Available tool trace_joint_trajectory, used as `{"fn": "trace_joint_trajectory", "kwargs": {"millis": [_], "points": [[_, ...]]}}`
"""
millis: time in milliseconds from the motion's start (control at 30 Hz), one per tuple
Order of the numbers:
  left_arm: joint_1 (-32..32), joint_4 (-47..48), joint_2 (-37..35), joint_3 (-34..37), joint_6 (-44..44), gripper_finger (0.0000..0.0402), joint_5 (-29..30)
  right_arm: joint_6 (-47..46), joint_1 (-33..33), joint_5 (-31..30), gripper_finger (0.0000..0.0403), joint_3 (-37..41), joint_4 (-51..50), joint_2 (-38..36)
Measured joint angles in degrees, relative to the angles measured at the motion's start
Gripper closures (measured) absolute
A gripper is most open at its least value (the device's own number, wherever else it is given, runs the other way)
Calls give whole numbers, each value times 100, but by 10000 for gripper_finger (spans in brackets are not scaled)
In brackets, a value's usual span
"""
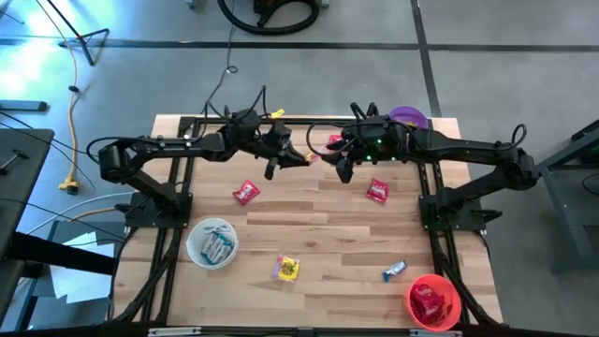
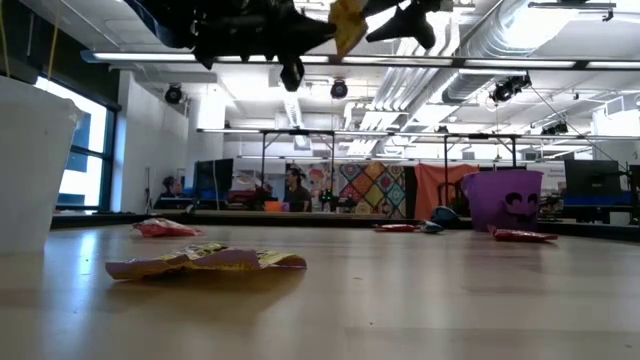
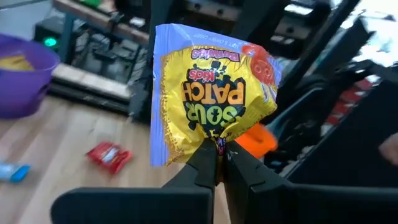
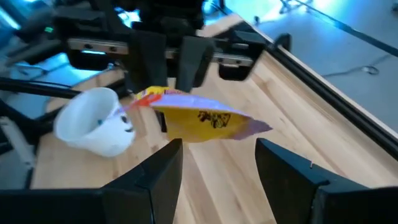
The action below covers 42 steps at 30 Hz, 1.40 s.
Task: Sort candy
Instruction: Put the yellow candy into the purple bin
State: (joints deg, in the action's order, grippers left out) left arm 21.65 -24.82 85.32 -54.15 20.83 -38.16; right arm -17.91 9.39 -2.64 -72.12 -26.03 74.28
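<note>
A yellow Sour Patch Kids candy packet point(image 3: 211, 93) with a light blue border hangs in the air over the table's far middle, and my left gripper point(image 3: 219, 163) is shut on it. In the right wrist view the same packet point(image 4: 199, 121) hangs just beyond my right gripper point(image 4: 219, 163). That gripper is open and faces the packet without touching it. From above, my left gripper point(image 1: 301, 159) and my right gripper point(image 1: 343, 171) stand close together. Loose candy lies flat on the wood: red point(image 1: 246, 193), red point(image 1: 377, 190), yellow point(image 1: 286, 270), blue point(image 1: 394, 271). My left gripper pinches the packet's long edge between its two fingers. The fingers lie level and point toward the table's right side. The packet sticks out beyond the fingertips, lifted well clear of the table.
A white bowl point(image 1: 212, 241) holding light blue candy stands near left. A red bowl point(image 1: 433, 301) holding red candy is at the near right corner. A purple bowl point(image 1: 408, 118) sits at the far right edge, with another red candy point(image 1: 334, 142) by the far edge.
</note>
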Motion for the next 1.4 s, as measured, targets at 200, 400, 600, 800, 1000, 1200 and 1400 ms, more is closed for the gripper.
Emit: {"fn": "trace_joint_trajectory", "kwargs": {"millis": [200, 400, 600, 800, 1000, 1200, 1400], "points": [[-35, -291, -2, -4, 260, 401, -441, 177, 0, 300, 205, 0, 548, 2], [-35, -352, -4, -4, 416, 401, -963, 818, -4, 507, 205, 0, 931, 2], [-35, -548, -2, -4, 657, 401, -981, 873, 53, 1539, 206, -11, 1175, 153], [-35, -647, -4, -7, 957, 401, -981, 841, 74, 1926, 236, -7, 1629, 406], [0, -638, -4, -7, 1016, 383, -597, 778, 165, 1953, 356, -7, 1772, 411], [169, -630, -4, -7, 905, 341, -430, 695, 305, 1978, 379, -7, 1766, 402], [494, -150, -4, -4, 499, 296, -275, 779, 654, 1752, 397, -4, 1391, 16]]}}
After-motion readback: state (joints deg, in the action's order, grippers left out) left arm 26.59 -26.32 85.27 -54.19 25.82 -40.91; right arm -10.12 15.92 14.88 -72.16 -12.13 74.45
